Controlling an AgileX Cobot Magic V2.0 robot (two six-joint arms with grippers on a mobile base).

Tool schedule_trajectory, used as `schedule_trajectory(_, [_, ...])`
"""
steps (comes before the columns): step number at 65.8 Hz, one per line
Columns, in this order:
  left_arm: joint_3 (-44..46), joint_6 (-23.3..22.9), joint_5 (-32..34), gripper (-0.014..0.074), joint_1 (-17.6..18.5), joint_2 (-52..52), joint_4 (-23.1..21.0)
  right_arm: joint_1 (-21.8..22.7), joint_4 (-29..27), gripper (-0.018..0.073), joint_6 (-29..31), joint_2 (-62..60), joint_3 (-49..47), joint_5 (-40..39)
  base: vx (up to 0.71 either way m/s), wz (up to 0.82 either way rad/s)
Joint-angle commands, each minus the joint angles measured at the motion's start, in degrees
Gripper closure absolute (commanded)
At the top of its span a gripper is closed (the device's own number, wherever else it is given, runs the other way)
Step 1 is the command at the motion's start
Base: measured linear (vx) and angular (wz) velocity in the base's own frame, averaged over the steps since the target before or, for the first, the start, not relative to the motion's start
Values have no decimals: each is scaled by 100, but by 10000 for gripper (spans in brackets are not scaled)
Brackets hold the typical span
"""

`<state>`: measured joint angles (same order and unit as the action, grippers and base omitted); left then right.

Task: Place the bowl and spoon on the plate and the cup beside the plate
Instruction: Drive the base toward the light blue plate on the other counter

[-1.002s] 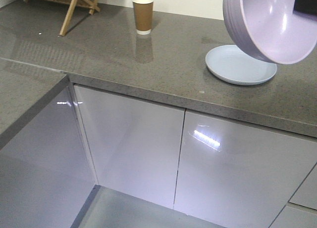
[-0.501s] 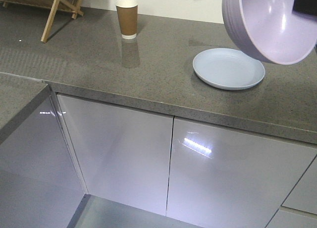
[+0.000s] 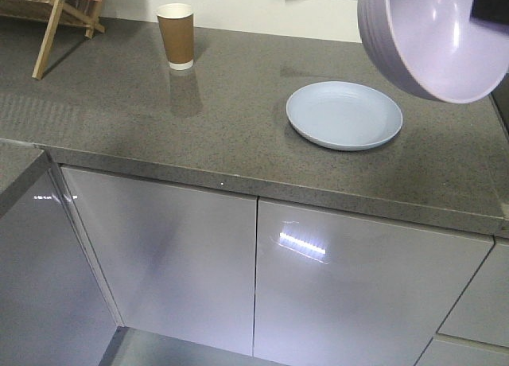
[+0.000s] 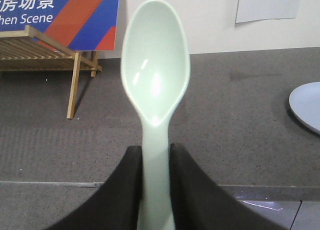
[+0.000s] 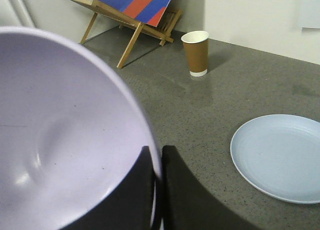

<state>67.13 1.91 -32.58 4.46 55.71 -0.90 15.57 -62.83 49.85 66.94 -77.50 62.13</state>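
On the far left of the tabletop [image 3: 238,127] stands a wooden rack [image 3: 48,24] carrying a blue and red sign [image 4: 65,10]. Just to its right the brown paper cup [image 3: 176,36] stands upright near the back wall, well apart from everything else. It looks light and easily crushed, so I would take it gently around mid-wall rather than at the rim.

The left gripper [image 4: 156,152] is clenched on the thick handle of the mint-green spoon [image 4: 156,80], which is held in the air with its scoop pointing away, toward the wall. The spoon is stiff, smooth plastic and likely slippery, so a hold low on the handle suits it.

Further right, the pale blue plate [image 3: 343,115] lies flat and bare on the tabletop.

At the far right, the lavender bowl [image 3: 433,40] hangs tilted above the tabletop, up and to the right of the plate. The right gripper [image 5: 157,155] pinches the bowl's rim, one finger inside and one outside (a thin hold on glossy plastic). The bowl is probably light and rigid, but it could swivel in that pinch when set down.
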Motion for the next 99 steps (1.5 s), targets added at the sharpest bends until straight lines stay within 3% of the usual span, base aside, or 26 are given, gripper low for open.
schedule_trajectory(1, [156, -7, 440, 603, 22, -76, -29, 12, -379, 565, 36, -117, -162, -233, 5, -6])
schedule_trajectory(99, [156, -7, 440, 603, 22, -76, -29, 12, -379, 565, 36, -117, -162, -233, 4, 4])
